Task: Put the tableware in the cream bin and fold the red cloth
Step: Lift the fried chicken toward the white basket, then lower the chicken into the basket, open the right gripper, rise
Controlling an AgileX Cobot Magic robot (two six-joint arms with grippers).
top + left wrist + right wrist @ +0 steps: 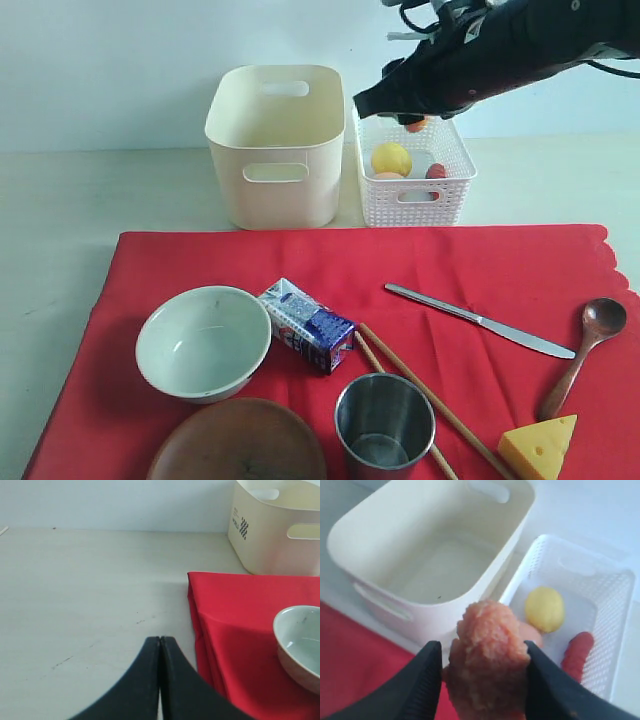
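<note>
Gripping a pink, lumpy piece of food, your right gripper (481, 655) has both fingers pressed against the lump (490, 630), one on each side. It hangs in the air above the place where the bin (380, 535) and the white basket (610, 630) stand side by side. In the exterior view it sits over the basket's side. Below it, a lemon (545, 608) and a sausage (577, 650) lie in the basket.

Your left gripper (160, 645) is closed with its fingers pressed flat together and nothing between them. It is over the bare table (75, 605), just beside the cloth's (330, 255) left edge, which is folded under there.

None of the tableware is near either pair of jaws — it all lies on the cloth, in front of the bin and basket:
- The bowl (203, 342) is closest to your left gripper, upright at the cloth's left.
- The plate (240, 445) is just in front of the bowl, at the picture's lower edge.
- The cup (384, 420) stands upright beside the plate, with the chopsticks (420, 395) running at a slant just beside it.
- The knife (478, 320) lies at a slant right of centre.
- The spoon (590, 345) lies near the scalloped right edge, bowl end away from you.

A blue carton (308, 325) lies on its side between bowl and chopsticks, and a cheese wedge (540, 447) sits by the spoon's handle.
</note>
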